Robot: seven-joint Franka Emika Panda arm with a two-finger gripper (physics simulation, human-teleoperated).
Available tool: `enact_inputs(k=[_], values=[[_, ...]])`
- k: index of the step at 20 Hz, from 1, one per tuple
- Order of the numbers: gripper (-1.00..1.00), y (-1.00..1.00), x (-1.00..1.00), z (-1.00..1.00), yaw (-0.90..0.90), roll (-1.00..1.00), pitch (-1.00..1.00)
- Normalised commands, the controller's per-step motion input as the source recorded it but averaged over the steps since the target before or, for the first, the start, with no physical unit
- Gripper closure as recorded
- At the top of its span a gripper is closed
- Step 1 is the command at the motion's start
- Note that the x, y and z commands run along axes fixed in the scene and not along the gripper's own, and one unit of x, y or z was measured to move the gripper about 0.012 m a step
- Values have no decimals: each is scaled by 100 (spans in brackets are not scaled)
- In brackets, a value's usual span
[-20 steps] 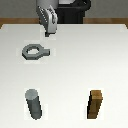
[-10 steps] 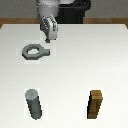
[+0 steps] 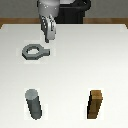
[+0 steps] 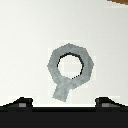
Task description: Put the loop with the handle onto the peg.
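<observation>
You're at the start — nothing is done yet. Your gripper hangs above the table with its fingers apart, holding nothing. The ring lies flat beneath it, well apart from the peg — all lifting and threading remains.

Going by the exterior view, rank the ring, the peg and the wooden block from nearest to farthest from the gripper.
1. Ring: on the table just below the gripper, toward the view's left.
2. Peg: upright, front left of the view.
3. Wooden block: upright, front right of the view.
</observation>
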Motion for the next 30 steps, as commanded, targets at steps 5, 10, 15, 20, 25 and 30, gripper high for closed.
enact_inputs(k=[5, 10, 15, 20, 25, 30], values=[[-100, 0, 0, 0, -9, 0, 0], [-100, 0, 20, 0, -3, 0, 0], [-100, 0, 20, 0, 0, 0, 0], [-100, 0, 0, 0, 0, 0, 0], [-100, 0, 0, 0, 0, 0, 0], [-100, 0, -20, 0, 0, 0, 0]])
